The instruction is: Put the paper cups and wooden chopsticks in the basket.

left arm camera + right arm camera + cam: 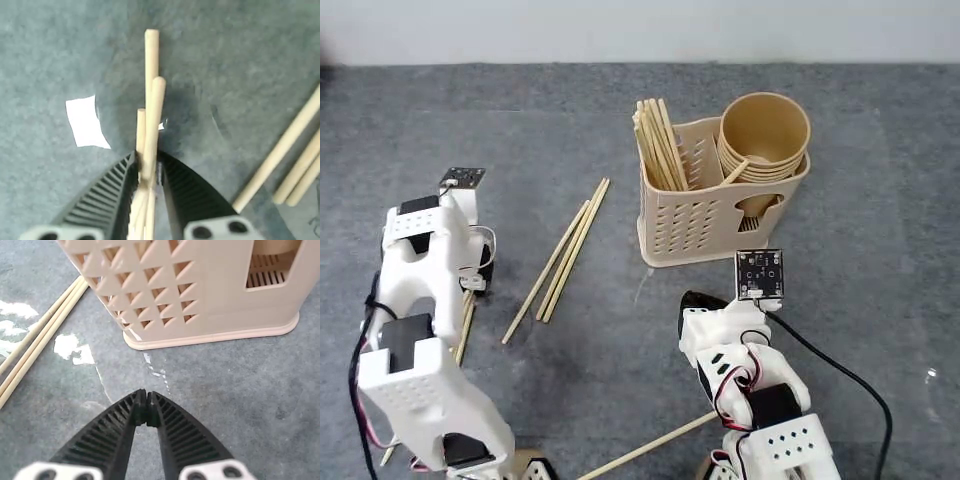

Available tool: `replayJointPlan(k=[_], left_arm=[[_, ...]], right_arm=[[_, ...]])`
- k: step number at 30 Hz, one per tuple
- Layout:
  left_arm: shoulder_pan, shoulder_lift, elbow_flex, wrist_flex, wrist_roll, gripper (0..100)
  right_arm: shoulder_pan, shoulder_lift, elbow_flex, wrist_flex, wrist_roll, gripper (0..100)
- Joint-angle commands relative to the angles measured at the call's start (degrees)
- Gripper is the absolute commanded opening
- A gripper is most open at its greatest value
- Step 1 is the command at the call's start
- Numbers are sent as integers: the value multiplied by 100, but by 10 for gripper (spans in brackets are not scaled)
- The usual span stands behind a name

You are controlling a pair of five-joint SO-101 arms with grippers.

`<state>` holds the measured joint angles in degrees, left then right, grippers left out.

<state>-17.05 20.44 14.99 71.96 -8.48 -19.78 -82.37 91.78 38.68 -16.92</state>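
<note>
**Nearest the arm bases**, a stray chopstick [650, 447] lies diagonally on the tabletop [880, 200], a grey, felt-like surface.

**Left arm.** The left gripper [147, 161] has its ridged black jaws closed on a single chopstick. It grips it lengthwise, so the round, pale wooden rod projects beyond its tips, low over the tabletop. This suggests a pick-up in hand.

**Right arm.** The right gripper [146, 409] is closed, tips touching with nothing between them, just in front of the basket [225, 305].

**Between the arms**, loose chopsticks [558, 262] lie side by side, yet to be collected.

**Farthest**, the basket of beige perforated plastic stands upright. One compartment holds stored chopsticks [656, 140] leaning on end. The other holds paper cups [765, 125], tan and tapered, nested probably to save room.
</note>
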Motion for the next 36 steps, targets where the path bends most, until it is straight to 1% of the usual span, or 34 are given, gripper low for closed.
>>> replayJointPlan(k=[1, 6, 12, 17, 20, 25, 28, 31, 36], left_arm=[[369, 0, -505, 185, 70, 13], [598, -255, -1560, 897, 360, 12], [1020, -598, -2949, 1785, 501, 12], [1415, -756, -4514, 2567, 677, 12], [1670, -730, -5508, 2848, 826, 12], [2110, -712, -6791, 2840, 1275, 12], [2444, -712, -7442, 2629, 1582, 12], [2734, -712, -7934, 2198, 1820, 12], [3200, -730, -8171, 1310, 2198, 12]], right_arm=[[22, -84, -62, -31, -26, 10], [22, -84, -62, -31, -26, 10], [22, -84, -62, -31, -26, 10], [22, -84, -62, -31, -26, 10], [22, -84, -62, -31, -26, 10], [22, -84, -53, -31, -26, 10], [22, -84, -53, -31, -26, 10], [22, -84, -44, -31, -26, 10], [22, -84, -44, -31, -26, 10]])
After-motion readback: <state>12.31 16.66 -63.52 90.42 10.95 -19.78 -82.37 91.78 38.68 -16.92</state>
